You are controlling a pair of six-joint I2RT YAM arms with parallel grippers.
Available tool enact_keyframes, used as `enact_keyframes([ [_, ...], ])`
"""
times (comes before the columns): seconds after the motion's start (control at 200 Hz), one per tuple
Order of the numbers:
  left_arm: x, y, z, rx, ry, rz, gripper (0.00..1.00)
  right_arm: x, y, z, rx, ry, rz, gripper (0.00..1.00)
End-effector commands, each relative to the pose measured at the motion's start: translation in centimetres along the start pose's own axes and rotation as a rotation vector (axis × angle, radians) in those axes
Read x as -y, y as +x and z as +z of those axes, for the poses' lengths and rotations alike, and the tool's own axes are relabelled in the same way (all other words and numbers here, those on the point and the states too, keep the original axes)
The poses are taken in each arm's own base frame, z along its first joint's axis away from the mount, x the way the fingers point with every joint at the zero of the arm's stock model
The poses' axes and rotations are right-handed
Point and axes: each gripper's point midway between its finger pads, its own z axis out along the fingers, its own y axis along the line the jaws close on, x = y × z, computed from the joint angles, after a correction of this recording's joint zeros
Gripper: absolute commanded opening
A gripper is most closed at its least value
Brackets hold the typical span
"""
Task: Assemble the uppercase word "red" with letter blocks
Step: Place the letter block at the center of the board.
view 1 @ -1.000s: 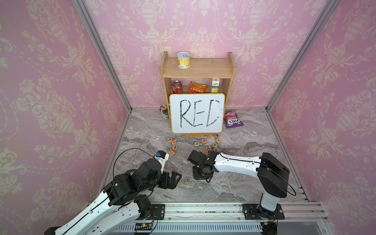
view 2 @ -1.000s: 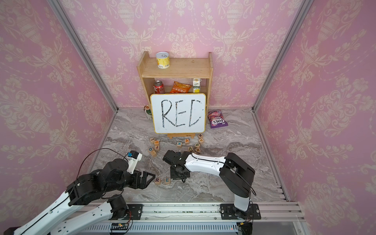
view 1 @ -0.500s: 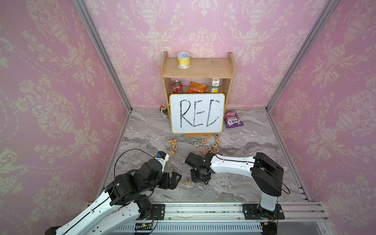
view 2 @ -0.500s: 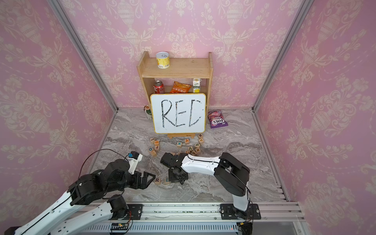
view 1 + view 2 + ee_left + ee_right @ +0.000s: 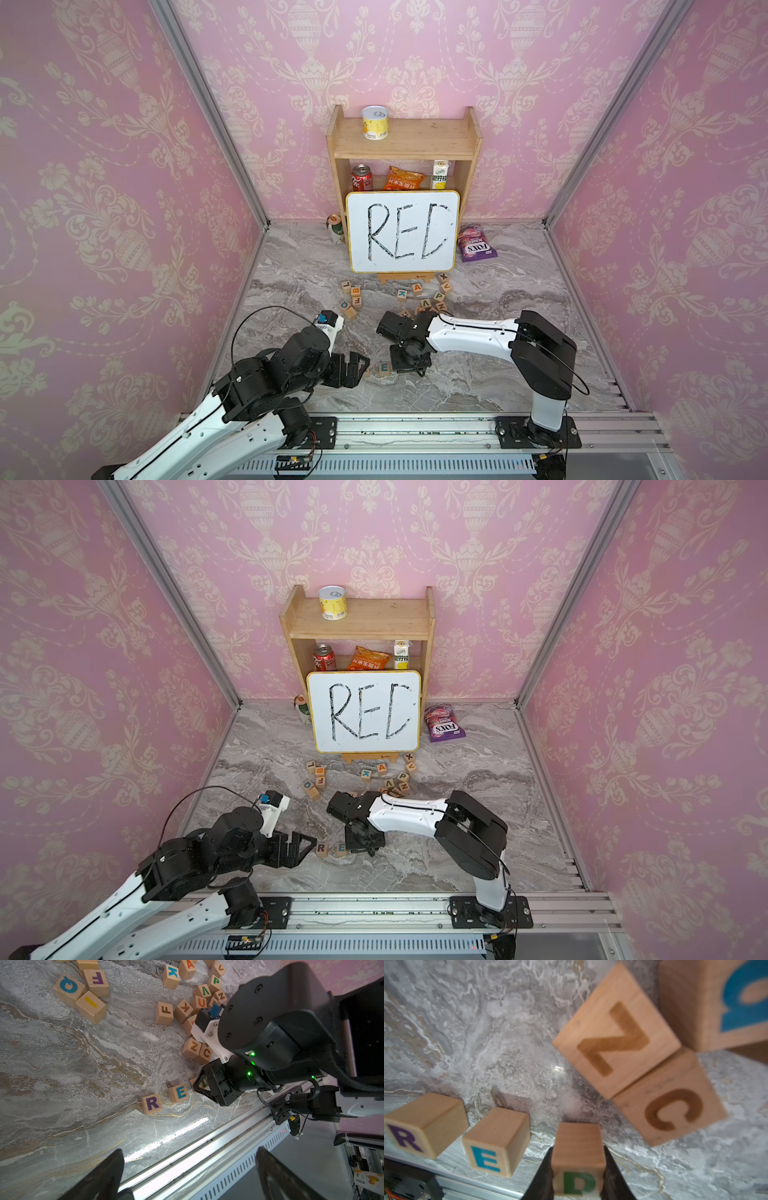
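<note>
- D block [image 5: 578,1147] is just beside the E block [image 5: 496,1142], clamped by the right gripper [image 5: 578,1180].
- R block [image 5: 421,1126] flanks the E block's opposite side.
- Left gripper [image 5: 190,1153] gapes wide and empty, near the E block.

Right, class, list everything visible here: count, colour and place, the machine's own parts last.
R block: one, wood with purple letter, front of table.
E block: one, wood with blue-green letter, beside the R block.
D block: one, wood with green letter, in the right tool.
loose letter blocks: over a dozen, wood, scattered before the whiteboard.
whiteboard: one, white, yellow rim, before the shelf.
shelf: one, wooden, back wall.
yellow can: one, shelf top.
red can, orange bag, white carton: one each, lower shelf.
purple bag: one, beside the whiteboard.
small can: one, greenish, partly behind the whiteboard.
table: one, grey marble.
left tool: one, black, open, empty.
right tool: one, black, shut on the D block.
</note>
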Motion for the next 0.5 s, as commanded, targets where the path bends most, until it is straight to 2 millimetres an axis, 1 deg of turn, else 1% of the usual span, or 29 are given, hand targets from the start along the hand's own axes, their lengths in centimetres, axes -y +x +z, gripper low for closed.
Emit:
enact_keyframes([
  [0.0, -0.65, 0.48, 0.04, -0.008, -0.024, -0.008, 0.99, 0.01, 0.33, 0.66, -0.019, 0.028, 0.01, 0.13],
  [0.185, -0.71, 0.53, -0.03, -0.006, -0.023, -0.012, 0.99, -0.11, 0.22, 0.43, -0.011, 0.022, 0.005, 0.26],
  [0.495, -0.67, 0.5, 0.1, -0.004, -0.021, -0.012, 0.99, -0.04, 0.1, -0.12, 0.002, 0.019, 0.006, 0.41],
])
